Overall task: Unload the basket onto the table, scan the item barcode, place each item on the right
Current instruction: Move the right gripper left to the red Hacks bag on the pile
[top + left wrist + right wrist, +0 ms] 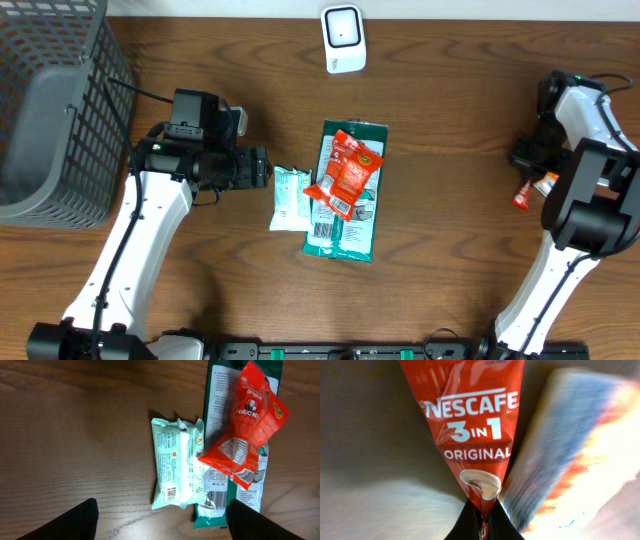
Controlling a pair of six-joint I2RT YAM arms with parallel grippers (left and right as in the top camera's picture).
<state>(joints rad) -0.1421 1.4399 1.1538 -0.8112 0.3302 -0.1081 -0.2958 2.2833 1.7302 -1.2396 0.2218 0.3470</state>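
Right fingers [462, 532] closed, pinching a red Nescafe sachet [470, 435] by one narrow end. The rest of the sachet hangs free beyond the grip. It sits at the right edge of the desk [450, 100], partly under the right arm in the overhead view.

Left fingers [70, 522] spread wide, holding nothing. They hover just beside the pile at desk centre: mint packet [177, 465], long green packet [220, 390], red candy bag [250, 430] lying across both.

Scanner [343, 38] stands at the far edge, centre, well apart from the sachet.

Risks from here:
- Thin grip. Only the tip of the sachet is caught, so a quick swing toward the scanner could let it slide out or fold over. A folded sachet will probably not read.
- Barcode unseen. The wrist view shows the printed front only. If the code is on the back or under the pinch, the sachet may reach the scanner facing the wrong way.
- Stray neighbour. A second packet [580, 445] lies close on the sachet's right. It is too blurred to tell whether the two touch. If they do, lifting could drag it along or knock it off the desk edge.
- Close pass. The route to the scanner passes near the pile, so a low carry risks scattering the packets.
- Basket [50, 110] at far left looks clear of all this.
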